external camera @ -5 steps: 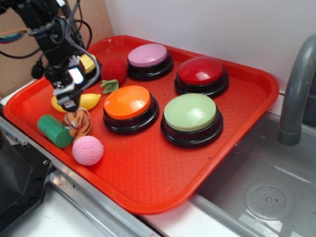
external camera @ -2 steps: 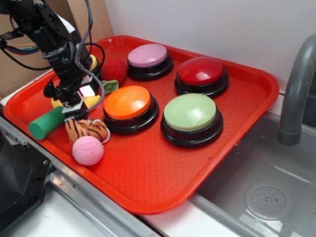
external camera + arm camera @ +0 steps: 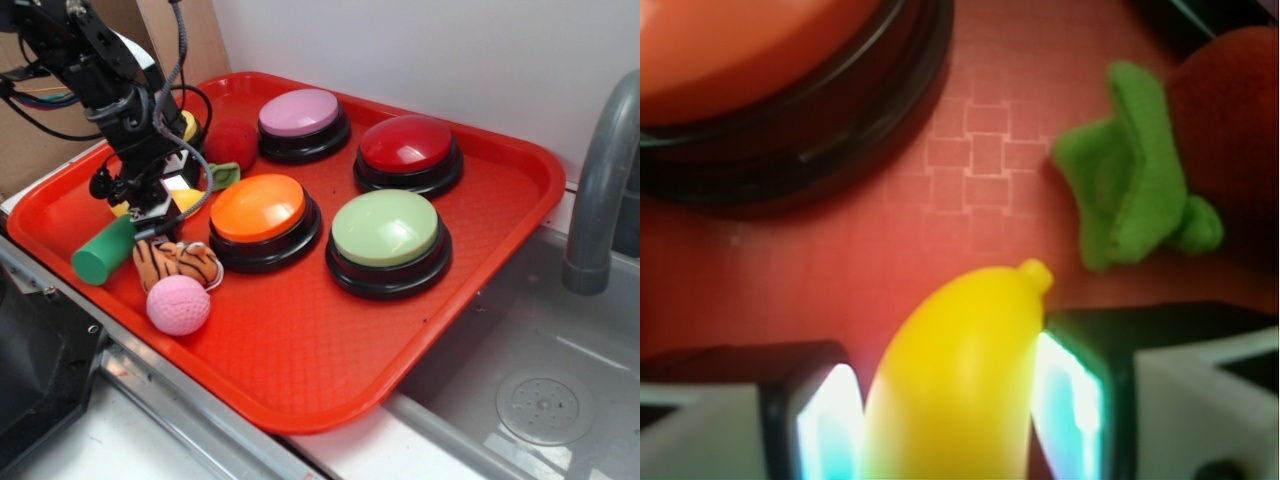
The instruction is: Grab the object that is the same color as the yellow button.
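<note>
Since a moment ago the green cylinder has slid slightly back onto the tray and the gripper has settled a touch lower over the banana; the tiger plush lies on its side where it was knocked.

Nearest the front rim of the red tray sits one pink ball, touching the tiger plush just behind it. To their left lies the one green cylinder, at the tray's left edge.

Behind these the gripper stands over the one yellow toy banana. In the wrist view the banana lies between the two fingers, one on each side, close against it; whether they already press it cannot be told.

Just right of the banana is the orange button, and beyond it the green button. A red plush strawberry with its green leaf lies behind the banana.

Farther back stand the pink button and the red button. The yellow button is mostly hidden behind the arm. That makes five buttons in all.
</note>
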